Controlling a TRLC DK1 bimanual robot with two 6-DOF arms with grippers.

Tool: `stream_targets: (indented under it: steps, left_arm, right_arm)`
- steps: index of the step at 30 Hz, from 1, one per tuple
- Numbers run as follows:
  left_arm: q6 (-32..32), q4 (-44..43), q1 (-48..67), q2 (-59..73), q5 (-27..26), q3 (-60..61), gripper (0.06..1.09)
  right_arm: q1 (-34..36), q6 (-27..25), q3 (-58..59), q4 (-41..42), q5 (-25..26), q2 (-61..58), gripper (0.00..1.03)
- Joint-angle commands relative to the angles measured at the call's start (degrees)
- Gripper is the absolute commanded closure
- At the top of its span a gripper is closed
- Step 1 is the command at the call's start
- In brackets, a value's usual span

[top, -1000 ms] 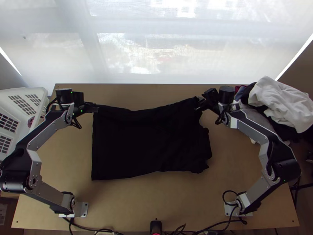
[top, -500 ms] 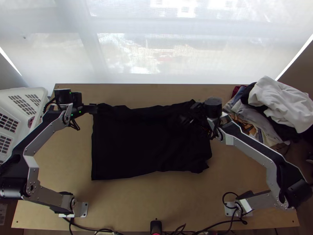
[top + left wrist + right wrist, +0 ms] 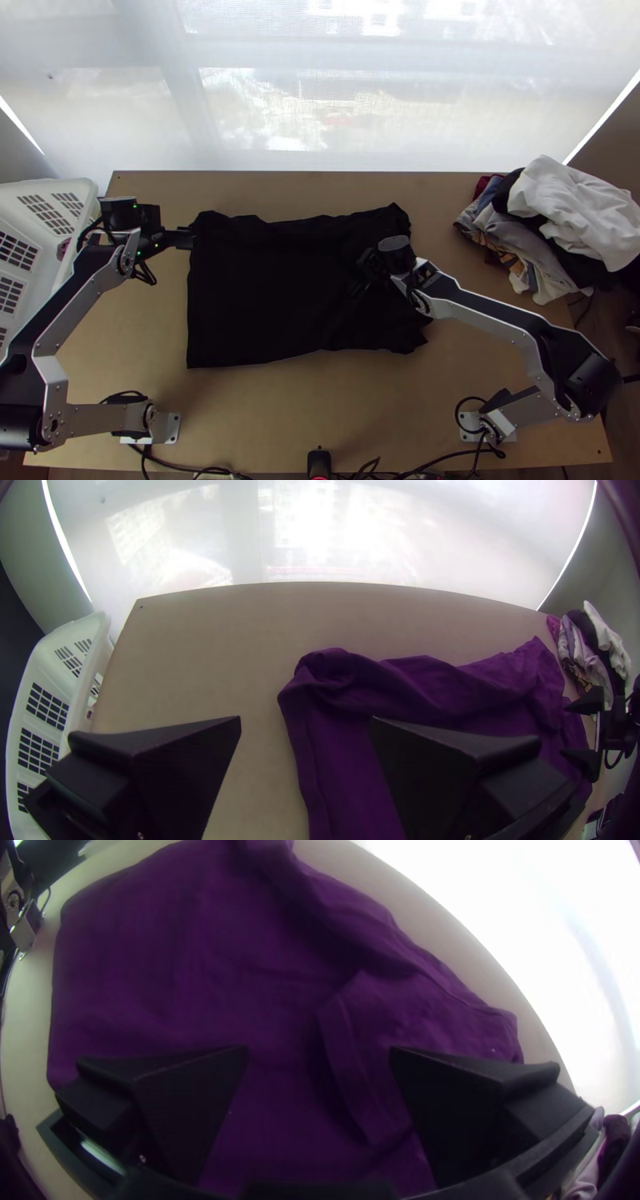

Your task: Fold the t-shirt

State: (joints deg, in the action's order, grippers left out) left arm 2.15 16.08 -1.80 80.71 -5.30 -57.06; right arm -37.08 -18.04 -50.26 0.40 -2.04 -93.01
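The t-shirt [image 3: 264, 296] is laid out across the middle of the table [image 3: 320, 424], its far edge rumpled into a loose ridge and a hemmed band [image 3: 350, 1067], perhaps a sleeve, doubled over the cloth towards the right end. Thin, light, soft knit is suggested here: nothing fragile, but creases will be picked up easily, and the top layer may well be slid off the one beneath if it is dragged. A grip is best taken on the hemmed band or at a far corner, where several layers can be pinched together; from the flat middle, only a pucker would be raised. And the arms: the left one is bent with its elbow out past the table's side, and its gripper [image 3: 305, 720] is aimed inward at the far left corner, one finger over cloth, the other over bare wood. Those fingers are parted, with nothing clasped; whether the cloth is touched cannot be told. The right arm is stretched in over the shirt's right half, its wrist tipped downward, its gripper [image 3: 319, 1050] spread wide above the band's side and likewise unloaded. Before any lift, the fingers need to be lowered astride a fold, it seems.
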Motion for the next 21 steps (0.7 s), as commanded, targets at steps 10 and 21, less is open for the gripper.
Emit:
stream_targets:
  steps: [10, 21]
  left_arm:
    - [1.5, 1.7, -0.4, -3.4, 0.0, 1.8, 0.15]
    - [2.2, 1.9, -0.3, -3.5, 0.0, 1.3, 0.15]
  right_arm:
    - [3.9, -2.2, -5.4, 5.5, 0.7, -12.6, 0.19]
    - [5.3, -4.0, -9.2, 5.4, 2.6, -12.1, 1.00]
